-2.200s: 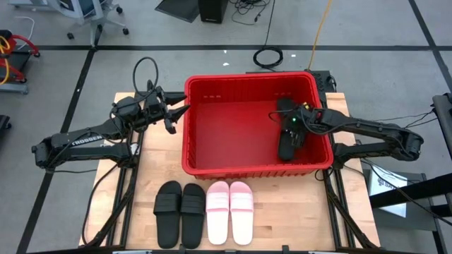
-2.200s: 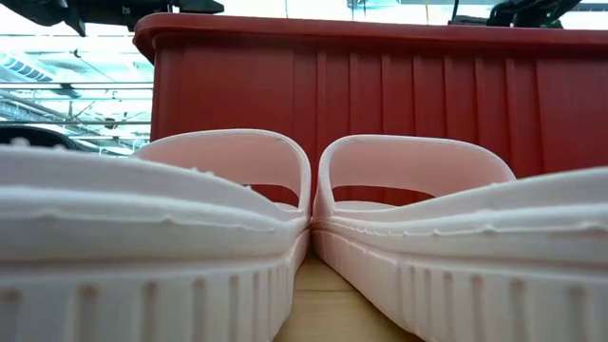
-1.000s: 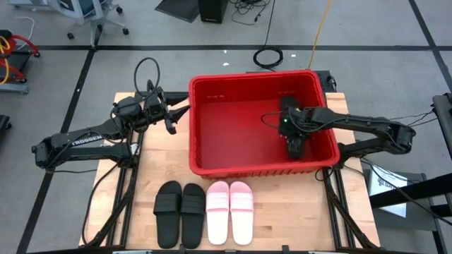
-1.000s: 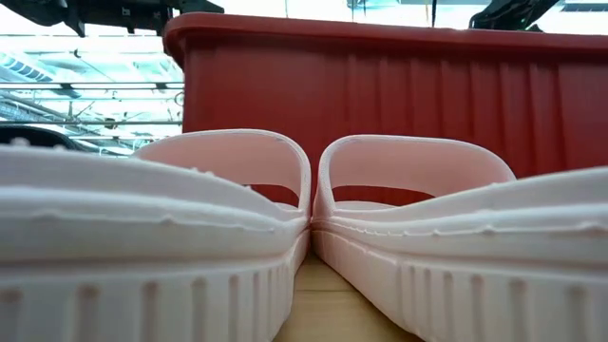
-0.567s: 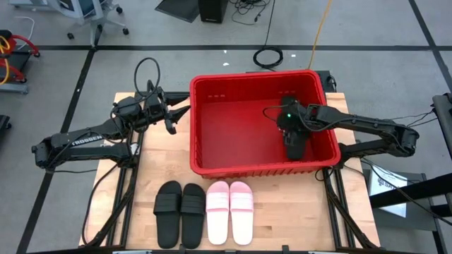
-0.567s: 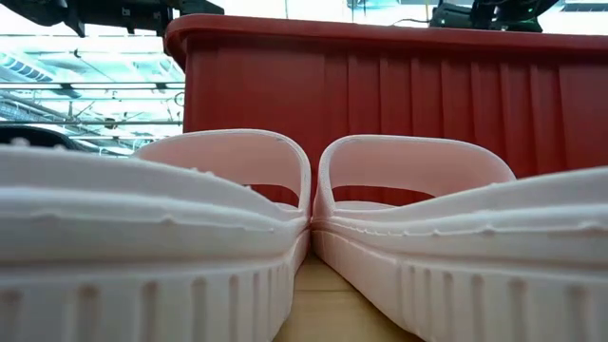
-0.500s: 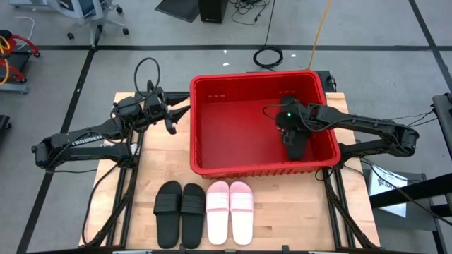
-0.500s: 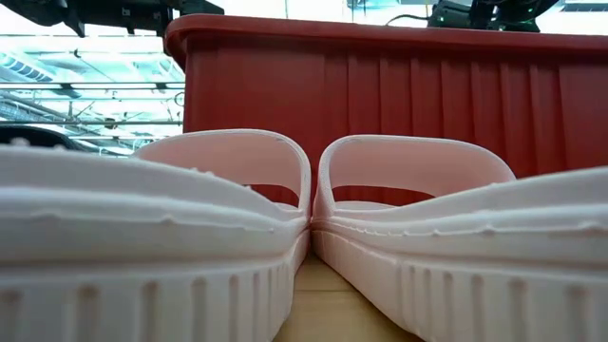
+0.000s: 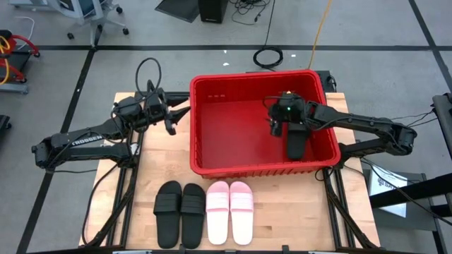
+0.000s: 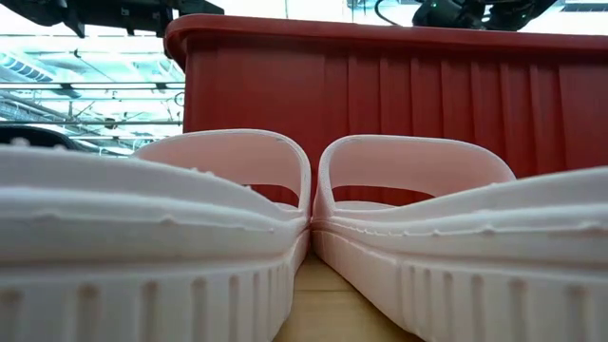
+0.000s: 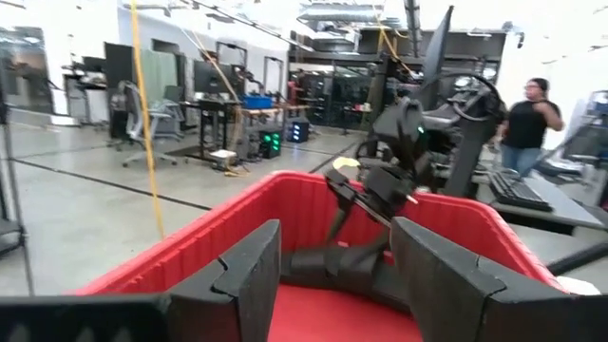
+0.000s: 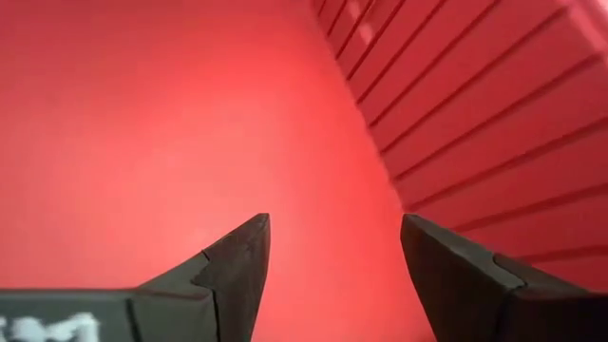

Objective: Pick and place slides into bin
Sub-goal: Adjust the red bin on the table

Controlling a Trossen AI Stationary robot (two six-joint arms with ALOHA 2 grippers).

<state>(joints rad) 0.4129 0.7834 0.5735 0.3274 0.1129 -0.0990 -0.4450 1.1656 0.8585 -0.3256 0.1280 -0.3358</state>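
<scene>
The red bin [image 9: 247,76] stands at the table's far middle. A black slide [image 9: 296,146] lies on the bin's floor by its right wall, also dark in the left wrist view [image 11: 328,263]. My right gripper [image 9: 275,130] hangs open inside the bin, left of that slide, with only red floor between its fingers [image 12: 332,233]. My left gripper [image 9: 171,125] waits open outside the bin's left wall. Two black slides [image 9: 180,205] and two pink slides [image 9: 229,203] lie flat, side by side, near the table's front edge.
The pink slides [image 10: 313,218] fill the low view, with the bin's ribbed wall [image 10: 399,90] behind them. Bare wood lies left of the bin and between bin and slides. A person [image 11: 532,109] stands in the room beyond the table.
My right gripper has risen off the black slide in the bin, gone toward the bin's far left and tipped up from pointing steeply down. The slide stays lying on the bin's floor.
</scene>
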